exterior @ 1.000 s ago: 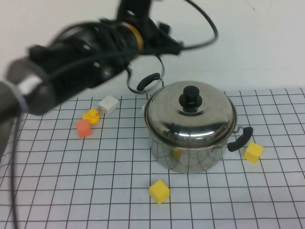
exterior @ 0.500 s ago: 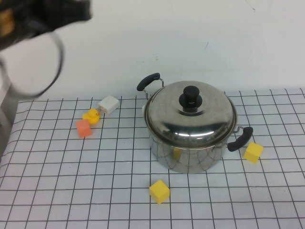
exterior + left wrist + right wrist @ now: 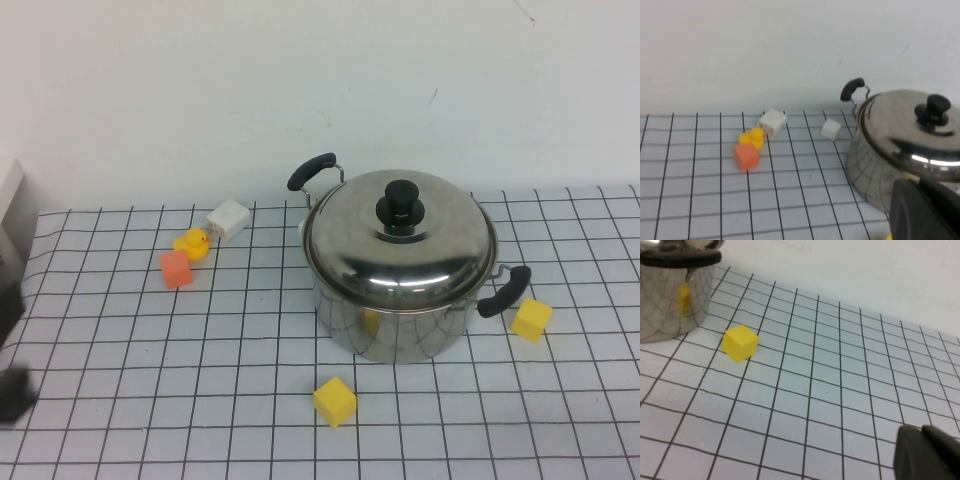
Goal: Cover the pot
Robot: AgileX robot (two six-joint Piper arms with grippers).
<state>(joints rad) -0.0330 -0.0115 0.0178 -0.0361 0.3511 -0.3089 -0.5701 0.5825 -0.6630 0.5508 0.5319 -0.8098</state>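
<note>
While the pot [image 3: 397, 300] sits right of table centre with its lid [image 3: 398, 236] on, the left gripper [image 3: 12, 392] is only a dark shape at the table's left edge, well apart from it. Right gripper [image 3: 927, 454] shows only in its wrist view, well away from the yellow cube [image 3: 740, 342] beside the pot. Cannot tell either gripper's state.

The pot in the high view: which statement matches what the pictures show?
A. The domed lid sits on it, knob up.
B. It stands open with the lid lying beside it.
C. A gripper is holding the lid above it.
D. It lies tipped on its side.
A: the lid rests on the pot, black knob up. The left gripper is off to its side and the right gripper is well away from the yellow block, neither touching it.
</note>
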